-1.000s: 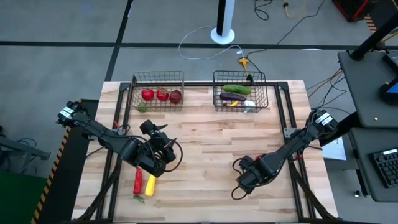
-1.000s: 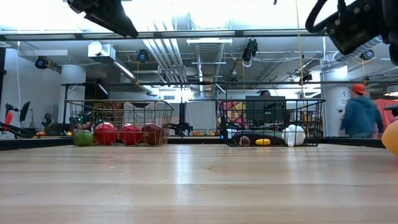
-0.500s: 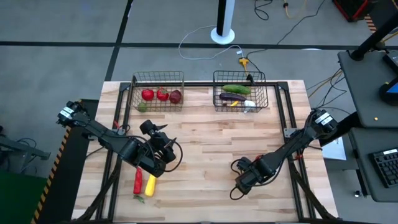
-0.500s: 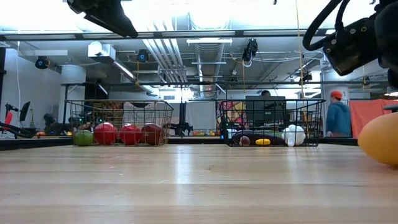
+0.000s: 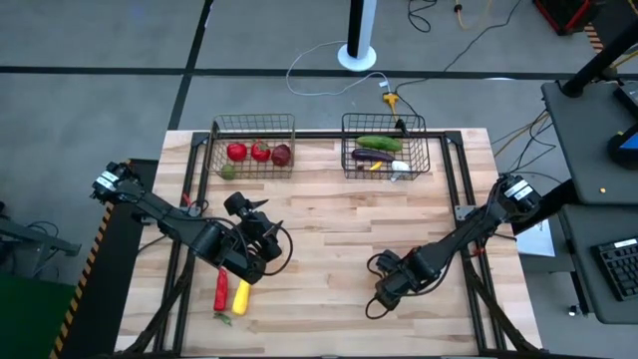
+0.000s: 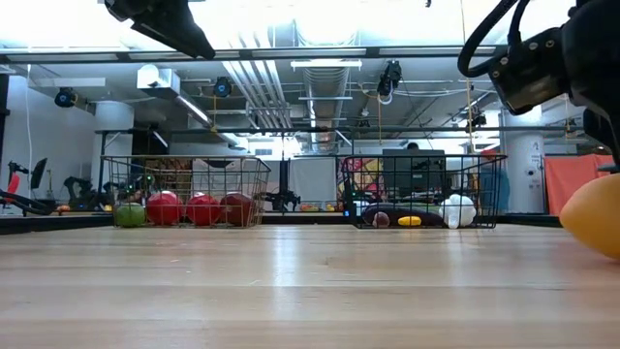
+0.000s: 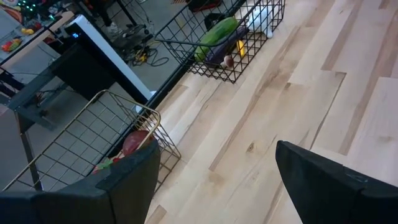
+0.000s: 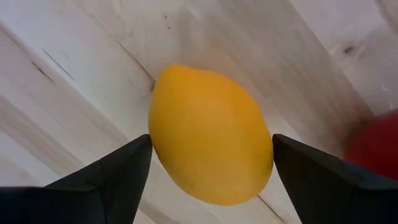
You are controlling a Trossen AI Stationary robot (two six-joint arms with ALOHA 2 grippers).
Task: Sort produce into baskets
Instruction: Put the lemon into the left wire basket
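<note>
A yellow-orange lemon [image 8: 211, 134] lies on the wooden table and also shows at the right edge of the low view [image 6: 593, 215]. My right gripper [image 5: 383, 295] is open and points down over it, one finger on each side of the lemon. In the high view the gripper hides the lemon. My left gripper [image 5: 261, 235] is open and empty above the table's left part. The left wire basket [image 5: 219, 128] holds red round pieces and a green one. The right wire basket [image 5: 419, 125] holds a cucumber, a purple piece, a yellow piece and a white one. My right gripper comes at the lemon from above, its fingers [image 8: 118, 177] level with the lemon's two sides [image 8: 158, 134]. The lemon rests on the table. Whether the fingers touch it, I cannot tell.
A long red piece [image 5: 221, 289], a long yellow piece [image 5: 240, 294] and a small green piece [image 5: 221, 317] lie near the table's front left, beside my left arm. A red piece [image 8: 373, 149] lies close to the lemon. Bare wood lies in the table's middle [image 5: 339, 229].
My right gripper has gone down and a little toward the table's left edge, over the lemon. In the low view the lemon now shows farther in from the right edge.
</note>
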